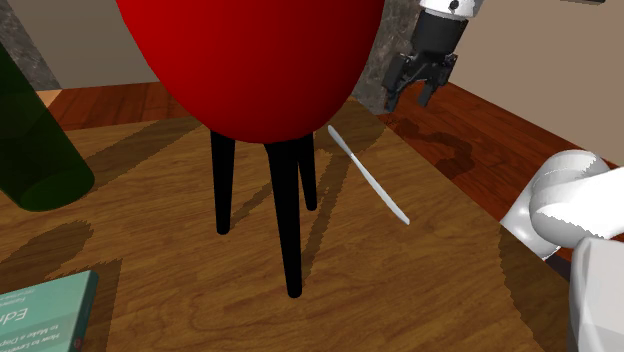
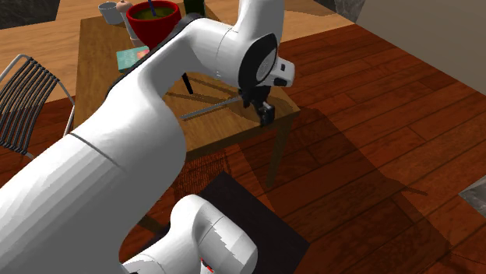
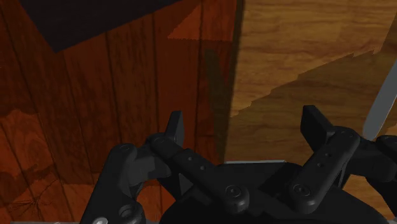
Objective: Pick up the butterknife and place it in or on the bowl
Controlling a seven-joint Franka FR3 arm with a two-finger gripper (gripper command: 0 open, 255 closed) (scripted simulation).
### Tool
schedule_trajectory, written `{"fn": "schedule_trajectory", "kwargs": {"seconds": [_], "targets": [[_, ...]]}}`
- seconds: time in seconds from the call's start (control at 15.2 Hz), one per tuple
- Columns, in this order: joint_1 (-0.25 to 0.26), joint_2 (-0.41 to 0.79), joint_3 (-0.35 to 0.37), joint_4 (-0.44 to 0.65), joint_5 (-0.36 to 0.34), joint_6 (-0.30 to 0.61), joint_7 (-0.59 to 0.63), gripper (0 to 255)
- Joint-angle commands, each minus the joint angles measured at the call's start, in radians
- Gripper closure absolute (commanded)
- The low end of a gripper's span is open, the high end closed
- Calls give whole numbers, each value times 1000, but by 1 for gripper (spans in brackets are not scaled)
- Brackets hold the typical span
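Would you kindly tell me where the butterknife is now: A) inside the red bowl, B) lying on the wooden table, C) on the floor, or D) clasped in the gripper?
B: the butterknife lies flat on the table, apart from the open gripper.

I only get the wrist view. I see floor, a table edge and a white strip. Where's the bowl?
Observer: On the table. The shoulder view shows a red bowl on black legs.
Operator: Is that strip the knife?
Observer: Yes. The whole knife lies flat beside the legs, near the gripper.
Operator: Anything else up there?
Observer: A green bottle and a teal book, at the shoulder view's left.
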State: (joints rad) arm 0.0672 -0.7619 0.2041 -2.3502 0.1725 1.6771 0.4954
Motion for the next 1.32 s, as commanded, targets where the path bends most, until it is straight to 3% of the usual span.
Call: {"fn": "schedule_trajectory", "kwargs": {"seconds": [0.0, 0.66, 1.25], "targets": [[7, 19, 57, 29, 20, -9, 75, 0], [-18, 253, 343, 272, 41, -17, 432, 0], [-11, 245, 357, 166, 53, 82, 426, 0]]}}
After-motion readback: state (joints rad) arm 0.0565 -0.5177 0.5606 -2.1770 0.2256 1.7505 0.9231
